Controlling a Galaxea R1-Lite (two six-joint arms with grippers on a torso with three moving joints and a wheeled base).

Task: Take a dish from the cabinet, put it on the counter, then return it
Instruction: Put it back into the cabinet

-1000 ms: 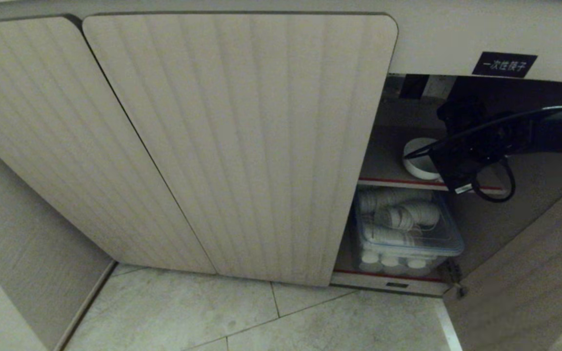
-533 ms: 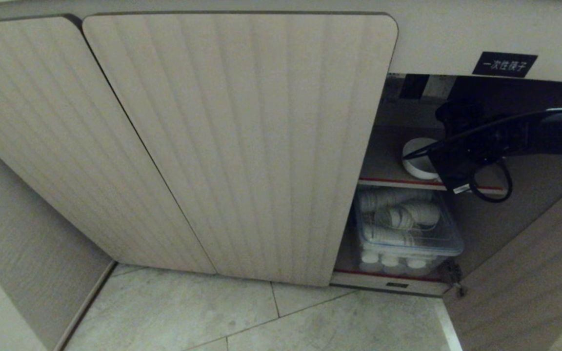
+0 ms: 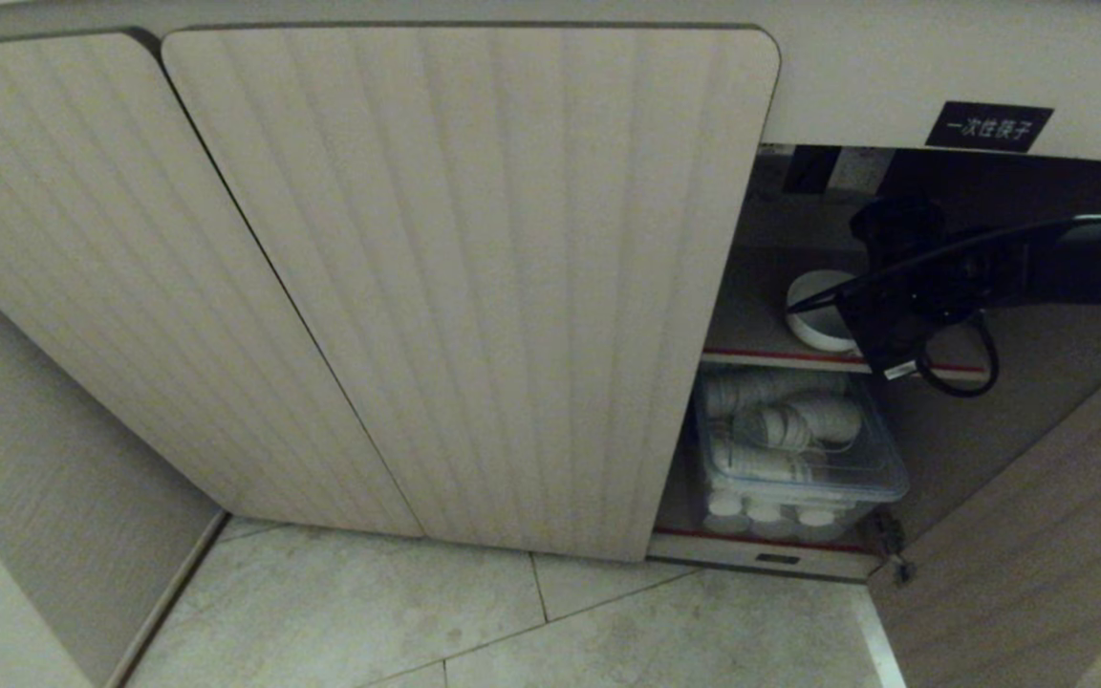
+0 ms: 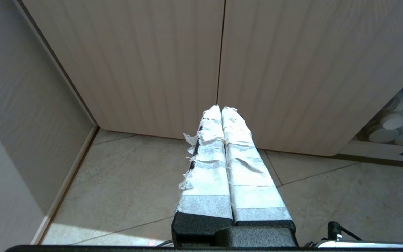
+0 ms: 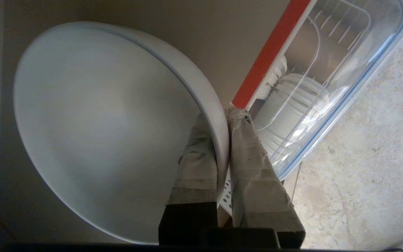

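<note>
The small glossy white round bowl (image 5: 110,129) sits near the front, red-trimmed edge of the upper shelf (image 3: 761,357) inside the pale beige ribbed-door cabinet (image 3: 474,287), likely so it is easy to reach. The right hand (image 5: 222,122) is clenched on its rim, 1 taped finger (image 5: 196,157) inside and 1 outside, a pinch suited to lifting it clear. Below stands a clear plastic lidded box (image 3: 799,459) of white cups. The left hand (image 4: 220,110) hangs closed and empty over the tiled floor (image 4: 135,182).
</note>
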